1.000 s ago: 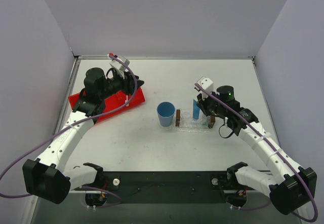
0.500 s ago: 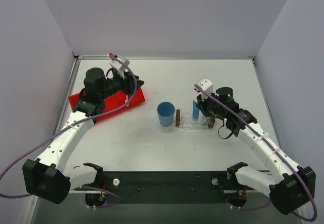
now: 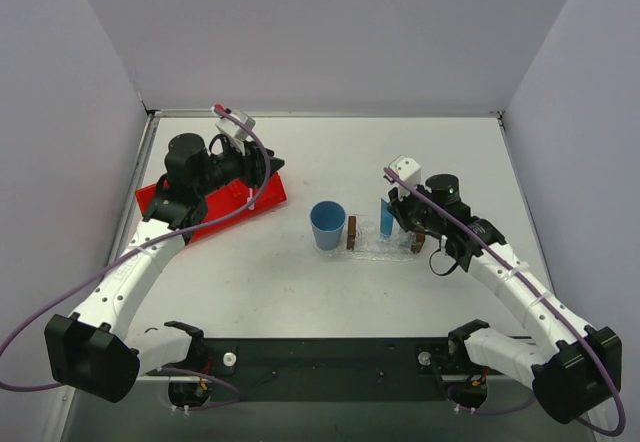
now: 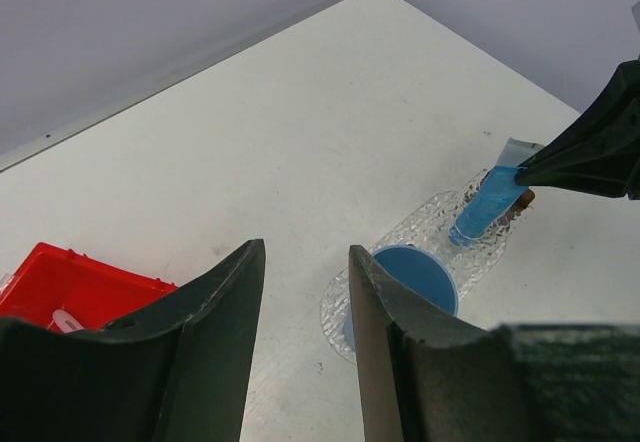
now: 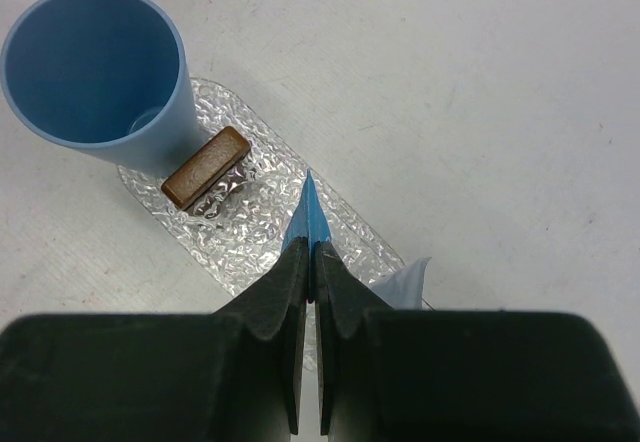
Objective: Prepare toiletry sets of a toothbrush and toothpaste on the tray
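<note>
Beside the blue cup (image 5: 92, 67), right jaws pinch toothpaste (image 5: 308, 218) over the tray (image 5: 245, 237); left jaws gape empty.

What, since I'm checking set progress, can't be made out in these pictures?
- Red bin contents: top view, left arm covers much; left wrist view, the left gripper finger cuts off a white piece.
- Whether the blue toothpaste tube touches the tray: edge-on in the right wrist view, tiny in top view.
- Pale shape beside the right gripper, right wrist view: fingers cover it; unidentifiable.
</note>
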`<act>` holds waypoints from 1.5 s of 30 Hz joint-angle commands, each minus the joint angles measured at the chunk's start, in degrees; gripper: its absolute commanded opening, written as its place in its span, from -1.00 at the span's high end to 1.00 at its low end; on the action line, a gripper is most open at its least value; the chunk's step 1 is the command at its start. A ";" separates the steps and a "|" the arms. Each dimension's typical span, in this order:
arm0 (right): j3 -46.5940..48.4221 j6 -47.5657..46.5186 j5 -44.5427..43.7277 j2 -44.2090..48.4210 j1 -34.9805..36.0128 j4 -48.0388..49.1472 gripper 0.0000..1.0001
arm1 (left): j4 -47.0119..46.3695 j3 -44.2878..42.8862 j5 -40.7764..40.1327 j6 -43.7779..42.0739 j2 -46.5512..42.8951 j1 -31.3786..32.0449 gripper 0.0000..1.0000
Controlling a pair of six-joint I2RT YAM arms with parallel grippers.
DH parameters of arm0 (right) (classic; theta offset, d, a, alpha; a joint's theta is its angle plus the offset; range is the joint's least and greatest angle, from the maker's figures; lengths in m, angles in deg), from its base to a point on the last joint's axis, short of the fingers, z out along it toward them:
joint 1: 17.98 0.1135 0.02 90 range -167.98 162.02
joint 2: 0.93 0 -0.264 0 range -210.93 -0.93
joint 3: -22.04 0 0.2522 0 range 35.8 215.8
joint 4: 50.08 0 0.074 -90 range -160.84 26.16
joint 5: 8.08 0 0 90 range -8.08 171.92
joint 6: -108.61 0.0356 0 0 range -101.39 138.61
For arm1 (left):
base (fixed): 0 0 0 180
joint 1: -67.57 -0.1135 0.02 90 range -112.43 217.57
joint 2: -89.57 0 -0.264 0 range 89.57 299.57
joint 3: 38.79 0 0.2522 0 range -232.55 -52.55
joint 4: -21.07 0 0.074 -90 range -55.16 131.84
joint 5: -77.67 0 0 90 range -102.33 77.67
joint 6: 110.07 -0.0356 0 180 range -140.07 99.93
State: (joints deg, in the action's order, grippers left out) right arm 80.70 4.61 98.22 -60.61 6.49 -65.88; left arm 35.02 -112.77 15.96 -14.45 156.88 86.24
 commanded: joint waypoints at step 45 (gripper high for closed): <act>-4.39 0.99 1.46 -0.79 -0.21 6.53 0.80 | -1.07 0.29 3.43 0.44 -1.57 -1.01 0.02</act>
State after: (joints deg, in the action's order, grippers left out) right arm 75.74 5.53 97.85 -61.27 6.47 -60.51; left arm 35.07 -112.03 18.35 -14.45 156.88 85.59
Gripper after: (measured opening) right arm 0.072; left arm 0.489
